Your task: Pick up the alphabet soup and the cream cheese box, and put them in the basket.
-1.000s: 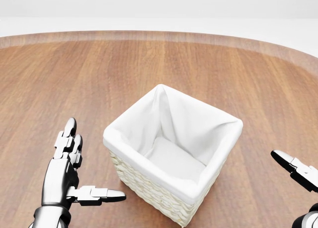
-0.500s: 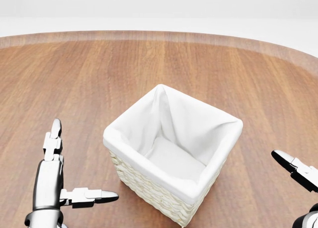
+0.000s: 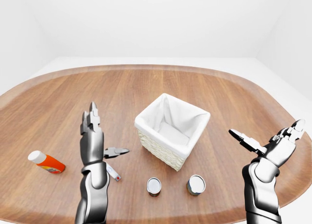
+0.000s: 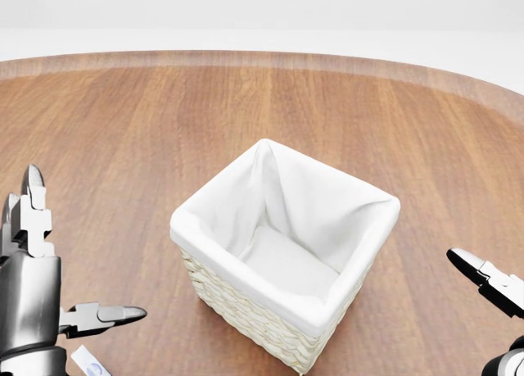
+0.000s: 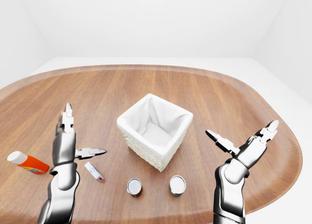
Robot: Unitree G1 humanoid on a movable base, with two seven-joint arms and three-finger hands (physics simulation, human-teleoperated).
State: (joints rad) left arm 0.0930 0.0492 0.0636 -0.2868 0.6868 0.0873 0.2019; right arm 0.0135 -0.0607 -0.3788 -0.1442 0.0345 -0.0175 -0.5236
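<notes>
A wicker basket (image 3: 157, 148) with a white cloth lining stands empty at the table's middle. Below it in the left-eye view stand two silver-lidded cans (image 3: 154, 186) (image 3: 196, 184); I cannot tell which is the alphabet soup. A small flat white box with a blue mark (image 3: 113, 173), likely the cream cheese, lies beside my left forearm. My left hand (image 3: 105, 136) is raised to the left of the basket, fingers spread, holding nothing. To the basket's right my right hand (image 3: 267, 131) is held up, open and empty.
An orange bottle with a white cap (image 3: 45, 162) lies at the far left of the oval wooden table (image 3: 146, 82). The table's rim runs close under the cans and under my right arm. White floor and walls surround the table.
In the head view my left hand has swung out to the left, away from the basket, uncovering a corner of the white box. The basket, the right hand and the camera have stayed put.
</notes>
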